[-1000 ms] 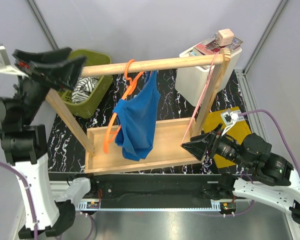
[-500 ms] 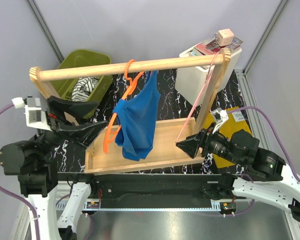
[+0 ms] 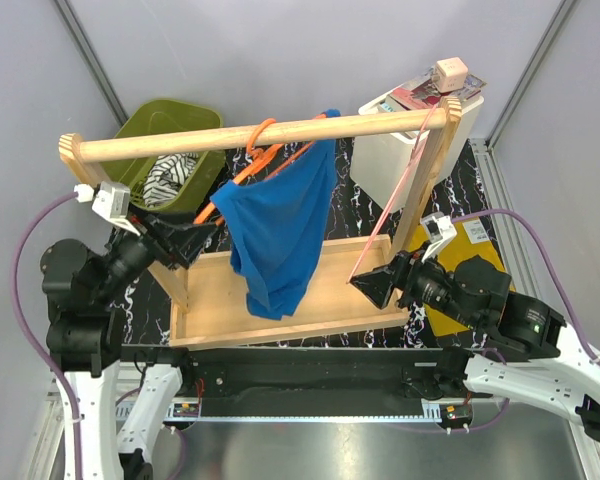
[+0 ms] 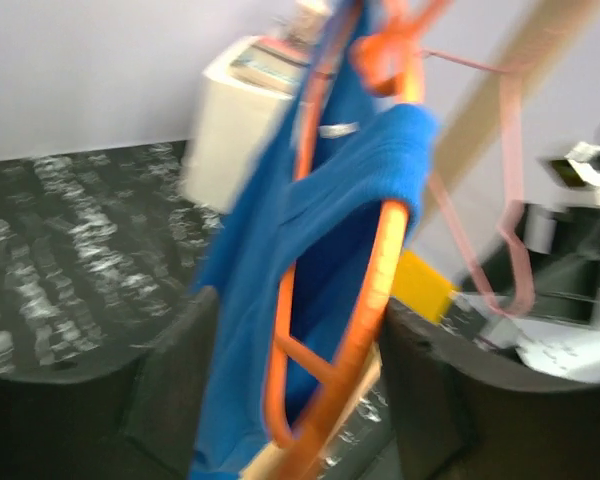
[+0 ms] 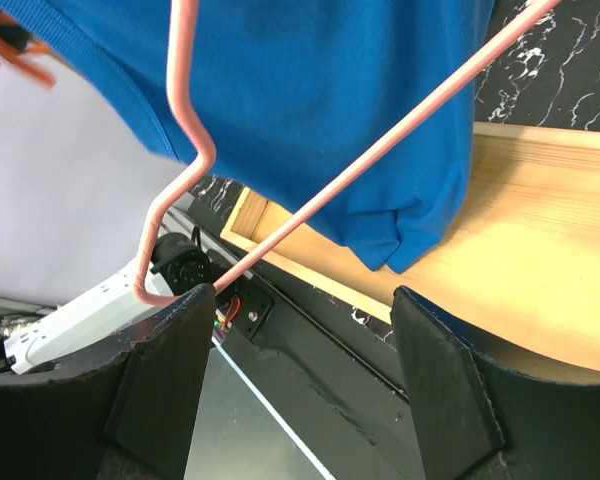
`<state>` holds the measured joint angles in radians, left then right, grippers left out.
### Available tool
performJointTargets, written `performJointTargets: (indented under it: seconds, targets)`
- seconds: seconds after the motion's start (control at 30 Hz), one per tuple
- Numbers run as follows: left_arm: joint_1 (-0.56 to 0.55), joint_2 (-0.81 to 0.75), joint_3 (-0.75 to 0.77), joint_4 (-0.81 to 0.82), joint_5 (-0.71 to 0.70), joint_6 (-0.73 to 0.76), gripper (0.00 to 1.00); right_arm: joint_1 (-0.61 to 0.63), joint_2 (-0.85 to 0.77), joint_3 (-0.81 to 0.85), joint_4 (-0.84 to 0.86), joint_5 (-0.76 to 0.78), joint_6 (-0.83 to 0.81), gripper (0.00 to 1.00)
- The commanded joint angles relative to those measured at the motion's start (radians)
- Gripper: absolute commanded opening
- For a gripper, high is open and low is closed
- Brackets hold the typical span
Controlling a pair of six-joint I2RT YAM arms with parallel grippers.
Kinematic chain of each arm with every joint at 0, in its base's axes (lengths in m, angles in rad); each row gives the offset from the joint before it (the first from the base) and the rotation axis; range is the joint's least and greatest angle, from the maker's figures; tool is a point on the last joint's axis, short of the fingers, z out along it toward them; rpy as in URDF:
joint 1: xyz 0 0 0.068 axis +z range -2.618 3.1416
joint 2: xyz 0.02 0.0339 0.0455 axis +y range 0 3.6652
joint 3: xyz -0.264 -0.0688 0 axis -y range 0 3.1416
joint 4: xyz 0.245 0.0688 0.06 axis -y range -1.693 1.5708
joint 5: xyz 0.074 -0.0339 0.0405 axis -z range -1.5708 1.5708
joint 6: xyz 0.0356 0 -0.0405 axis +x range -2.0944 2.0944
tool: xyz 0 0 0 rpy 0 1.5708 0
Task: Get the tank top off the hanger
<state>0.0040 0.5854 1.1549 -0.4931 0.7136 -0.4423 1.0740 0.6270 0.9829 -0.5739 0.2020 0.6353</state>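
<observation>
Swung leftward, one tank top (image 3: 280, 215) hangs on one hanger (image 3: 258, 133).

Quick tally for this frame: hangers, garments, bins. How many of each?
Hangers: 2, the orange hanger and the pink hanger
Garments: 2, the blue tank top and the striped garment
Bins: 2, the green bin and the white bin
Total: 6

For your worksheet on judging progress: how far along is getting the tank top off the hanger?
Done: nothing yet; the blue tank top hangs on the orange hanger, hooked over the wooden rail. In hand: the left gripper brackets the hanger's low end and cloth. The right gripper is open, empty. Left: slip the straps off.
</observation>
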Motion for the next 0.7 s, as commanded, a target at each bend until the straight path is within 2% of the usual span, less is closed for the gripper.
performJointTargets:
  seconds: [0.0,0.17,0.27,0.5,0.67]
  targets:
    - [0.001,0.065,-0.01,-0.147,-0.317,0.128,0.62,-0.002,-0.019,0.007,0.019,0.057,0.043,0.79]
    - [0.001,0.135,0.025,-0.139,-0.399,0.192,0.63,-0.002,-0.024,-0.007,0.02,0.071,0.064,0.79]
    - [0.001,0.209,0.092,-0.145,-0.399,0.2,0.63,0.0,-0.009,-0.003,0.025,0.071,0.067,0.79]
    - [0.001,0.271,0.215,-0.168,-0.324,0.218,0.67,-0.002,-0.01,-0.018,0.057,0.051,0.078,0.79]
    - [0.001,0.194,0.155,-0.156,-0.198,0.142,0.72,0.0,-0.018,-0.029,0.063,0.037,0.078,0.79]
